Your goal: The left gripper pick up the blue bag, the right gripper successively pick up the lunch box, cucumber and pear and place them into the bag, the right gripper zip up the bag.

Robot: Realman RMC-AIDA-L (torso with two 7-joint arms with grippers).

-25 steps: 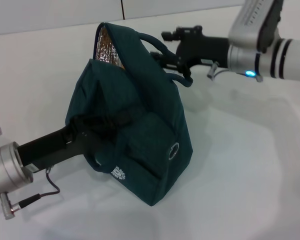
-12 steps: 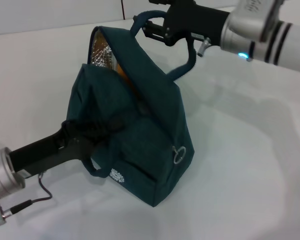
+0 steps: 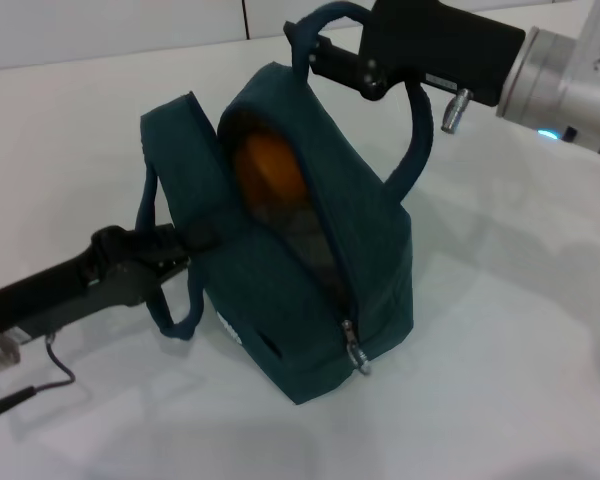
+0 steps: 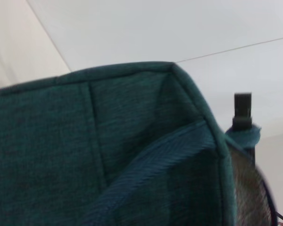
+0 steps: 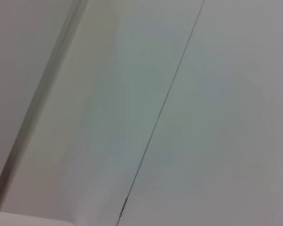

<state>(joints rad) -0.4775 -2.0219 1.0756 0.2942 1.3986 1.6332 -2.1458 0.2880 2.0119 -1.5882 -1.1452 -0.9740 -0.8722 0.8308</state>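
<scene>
The blue bag (image 3: 365, 230) stands on the white table, its mouth gaping toward the left. Inside the opening shows the yellow-orange pear (image 3: 268, 172). The zipper pull (image 3: 355, 354) hangs low at the front corner. My left gripper (image 3: 172, 247) reaches in from the lower left and is shut on the bag's left flap by a loop handle. My right gripper (image 3: 320, 52) is above the bag, part open and hooked through the other loop handle (image 3: 420, 120), which it holds raised. Teal fabric of the blue bag (image 4: 85, 150) fills the left wrist view. The lunch box and cucumber are hidden.
White table (image 3: 520, 350) spreads all around the bag, with a wall seam (image 3: 245, 18) at the back. The right wrist view shows only a pale surface with a thin dark seam (image 5: 165, 108).
The right gripper has moved up and to the right with the handle. The bag has swung round so its opening and the pear show. The left arm has shifted slightly left.
</scene>
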